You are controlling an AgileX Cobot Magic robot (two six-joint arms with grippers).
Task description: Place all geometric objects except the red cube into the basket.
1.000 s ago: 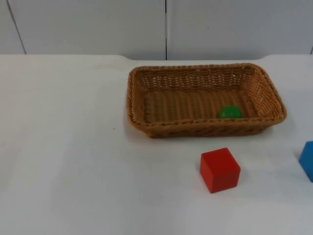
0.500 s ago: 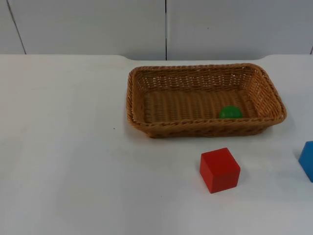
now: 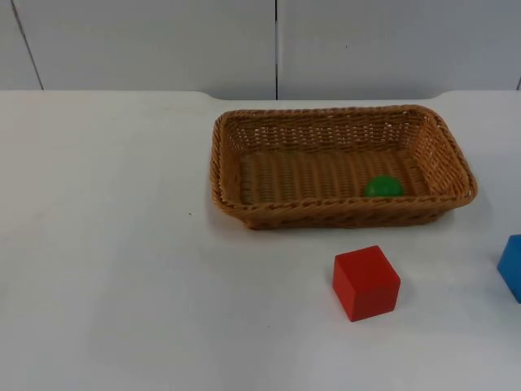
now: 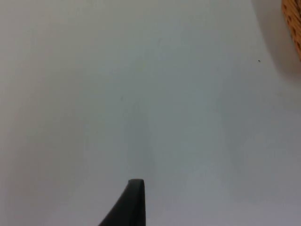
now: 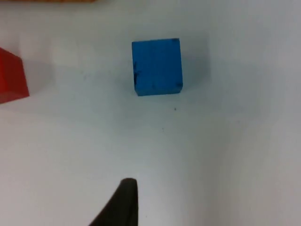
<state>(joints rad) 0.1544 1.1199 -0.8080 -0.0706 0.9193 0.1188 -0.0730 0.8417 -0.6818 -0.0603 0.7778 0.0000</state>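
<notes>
From the top view we see a wicker basket [image 3: 342, 165] standing on the white table [image 3: 122, 269], toward the far edge and right of the middle; a green ball [image 3: 383, 186] lies inside it, against the near wall and toward the basket's right end; a red cube [image 3: 365, 283] sits on the table just in front of the basket's near wall, apart from it; a blue cube [image 3: 512, 266] stands at the table's right edge, well apart from the red cube and partly cut off; a grey wall [image 3: 269, 45] closes the table's far edge.

From the left wrist view we see the left gripper [image 4: 127, 207] over bare table, with the basket's woven rim [image 4: 294, 23] well away from it; it has hold of nothing we can see, and we cannot tell how far it is open.

From the right wrist view we see the right gripper [image 5: 120, 205] above the table, with the blue cube [image 5: 157, 67] ahead of it and apart from it; the red cube [image 5: 11, 77] lies off to one side of the blue one; nothing sits at its fingertip, and its opening we cannot tell.
</notes>
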